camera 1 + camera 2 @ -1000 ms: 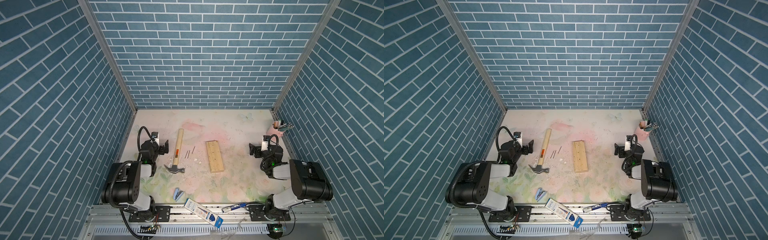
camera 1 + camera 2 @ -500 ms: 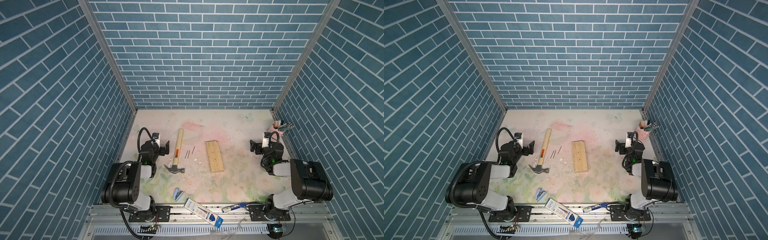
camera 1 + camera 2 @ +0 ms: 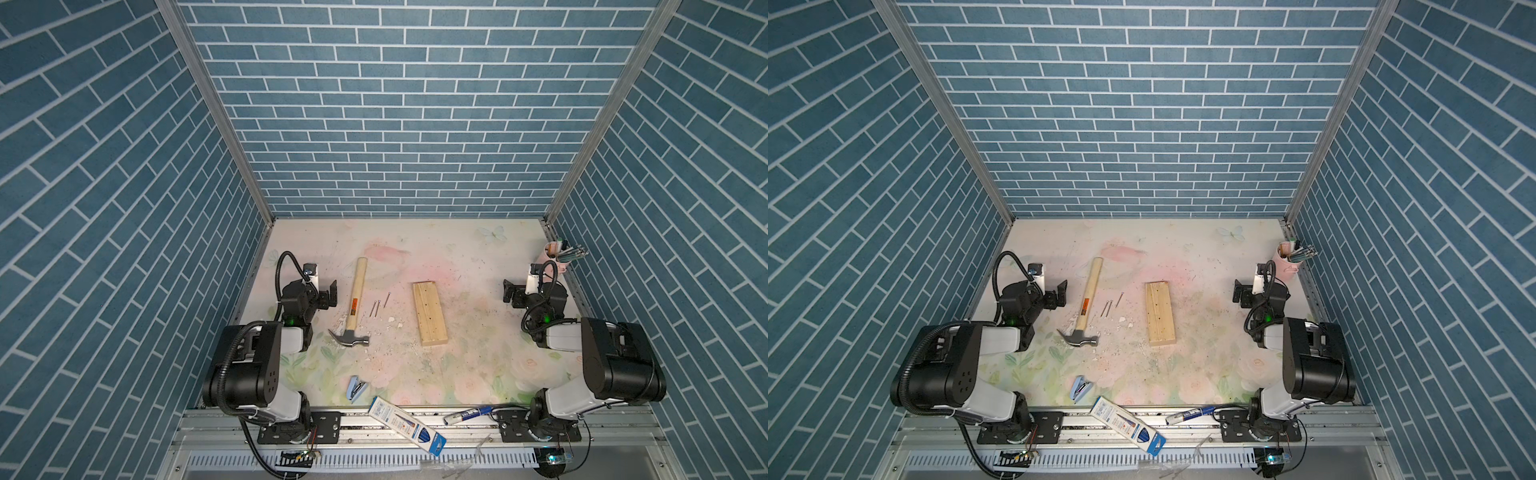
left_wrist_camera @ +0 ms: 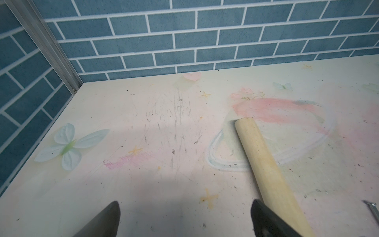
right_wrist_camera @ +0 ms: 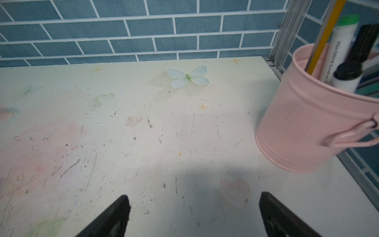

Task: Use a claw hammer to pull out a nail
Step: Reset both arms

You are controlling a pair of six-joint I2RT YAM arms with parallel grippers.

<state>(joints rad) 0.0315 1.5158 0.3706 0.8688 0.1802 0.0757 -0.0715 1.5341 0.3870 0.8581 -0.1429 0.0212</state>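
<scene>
Lying flat on the desk (image 3: 457, 257), the hammer (image 3: 355, 295) sits left of centre, handle pointing far, steel head near; loose nails (image 3: 376, 307) lie just right of it, a wooden block (image 3: 430, 313) further right. The left hand (image 3: 328, 294) hangs open just left of the handle, holding nothing; the right hand (image 3: 510, 294) is open too, far right beside a pink cup (image 5: 303, 127).

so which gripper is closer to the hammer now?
Left. The left gripper sits open just beside the handle of the claw hammer. The right gripper is open on the far side of the wood block.
</scene>
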